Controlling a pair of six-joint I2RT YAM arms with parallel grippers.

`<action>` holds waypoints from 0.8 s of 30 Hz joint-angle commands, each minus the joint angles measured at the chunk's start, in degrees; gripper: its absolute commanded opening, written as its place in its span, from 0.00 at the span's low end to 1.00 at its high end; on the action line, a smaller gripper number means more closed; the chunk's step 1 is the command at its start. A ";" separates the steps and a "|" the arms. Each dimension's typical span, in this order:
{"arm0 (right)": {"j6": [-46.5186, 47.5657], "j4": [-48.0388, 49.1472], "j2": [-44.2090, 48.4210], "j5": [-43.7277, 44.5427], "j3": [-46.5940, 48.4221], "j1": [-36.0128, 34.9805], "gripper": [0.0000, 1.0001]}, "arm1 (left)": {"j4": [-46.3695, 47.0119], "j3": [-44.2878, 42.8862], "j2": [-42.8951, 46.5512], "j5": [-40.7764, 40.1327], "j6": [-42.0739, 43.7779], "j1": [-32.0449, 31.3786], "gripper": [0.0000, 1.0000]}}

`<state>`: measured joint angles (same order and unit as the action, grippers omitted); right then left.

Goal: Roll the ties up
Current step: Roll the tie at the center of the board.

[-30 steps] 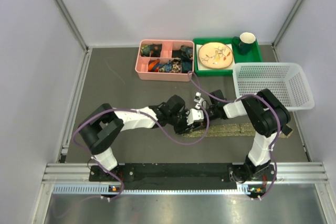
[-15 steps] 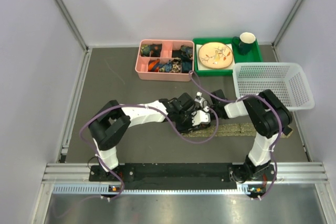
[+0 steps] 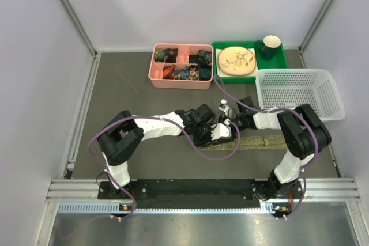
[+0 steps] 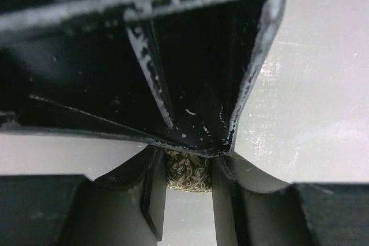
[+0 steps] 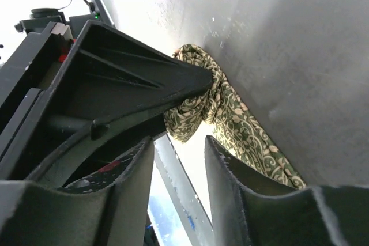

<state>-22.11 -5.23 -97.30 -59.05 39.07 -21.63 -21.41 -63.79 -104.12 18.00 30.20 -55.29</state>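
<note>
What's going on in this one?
Two robot arms are working on a patterned olive tie in the middle of the table. The left gripper pinches its bunched, partly rolled end; the right gripper sits beside it, open and holding nothing. Most of the tie lies flat toward the right arm, not yet rolled.

walls: plain white panels (image 3: 202, 4) on three sides of my view
table: dark grey top (image 3: 132, 102), evenly lit
</note>
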 commanded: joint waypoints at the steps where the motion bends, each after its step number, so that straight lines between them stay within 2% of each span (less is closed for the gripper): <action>1: -4.08 7.78 1.15 -4.59 -1.45 0.01 0.42 | -6.72 4.02 -4.87 -3.15 0.92 -0.44 0.32; 8: -4.61 11.29 -2.45 -1.77 -0.66 -0.61 0.41 | -7.07 4.11 -4.69 -2.71 1.18 -0.44 0.33; 12: -6.10 14.20 -5.00 -2.12 -0.31 -1.93 0.36 | -7.24 3.94 -4.78 -2.44 1.09 -0.35 0.35; 14: -6.11 14.64 -5.18 -2.21 -0.83 -2.36 0.30 | -7.16 3.85 -4.61 -2.18 1.09 -0.35 0.35; 15: -5.84 14.55 -5.10 -1.78 -1.10 -2.37 0.18 | -7.16 3.94 -4.52 -2.09 1.01 -0.43 0.36; 18: -2.95 10.52 -5.01 -0.37 -0.40 -2.28 0.00 | -7.24 3.76 -4.61 -1.92 1.01 -0.35 0.38; 24: 4.08 1.82 -7.20 3.67 1.36 -2.02 0.00 | -5.40 3.76 -3.38 -3.58 0.83 -0.17 0.46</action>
<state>-24.62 2.63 -102.10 -59.83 38.76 -22.87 -21.06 -63.53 -104.03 17.96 31.27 -55.35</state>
